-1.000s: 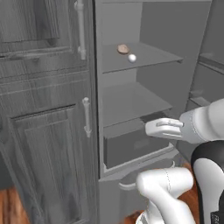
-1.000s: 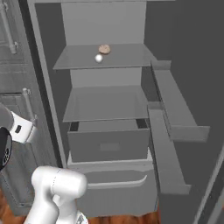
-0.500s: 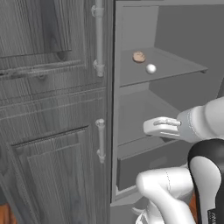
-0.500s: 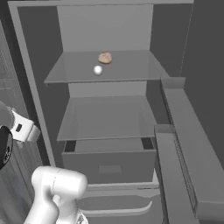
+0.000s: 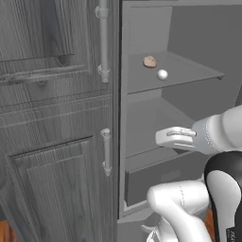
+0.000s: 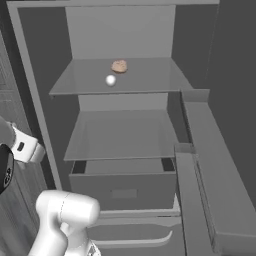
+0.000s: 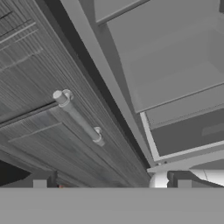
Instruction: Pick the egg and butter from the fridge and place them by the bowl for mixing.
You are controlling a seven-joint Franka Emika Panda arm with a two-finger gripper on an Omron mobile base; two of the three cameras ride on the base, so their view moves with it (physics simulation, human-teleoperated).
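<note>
The fridge (image 6: pixel 125 135) stands open, grey inside, with flat shelves and a drawer (image 6: pixel 124 186) below. The egg (image 5: pixel 162 74) (image 6: pixel 110 80) is a tiny white ball near the front of the upper shelf. My gripper (image 5: pixel 161 138) hovers outside the fridge's front, level with the lower shelf and well below the egg. In the hand view its fingertips (image 7: pixel 39 183) stand wide apart with nothing between them, so my gripper (image 7: pixel 111 181) is open, facing the fridge's left edge and drawer. The butter is the tan-brown lump just behind the egg, and the bowl is out of view.
The butter, a round tan-brown lump (image 5: pixel 150 61) (image 6: pixel 119 66), lies just behind the egg on the same shelf. Dark wood-grain cabinets with bar handles (image 5: pixel 107 151) (image 7: pixel 78 117) stand left of the fridge. The open fridge door with its racks (image 6: pixel 210 155) juts out on the right.
The whole picture has shifted and grown in both base views: the base has driven closer to the fridge. The gripper stays open and holds nothing.
</note>
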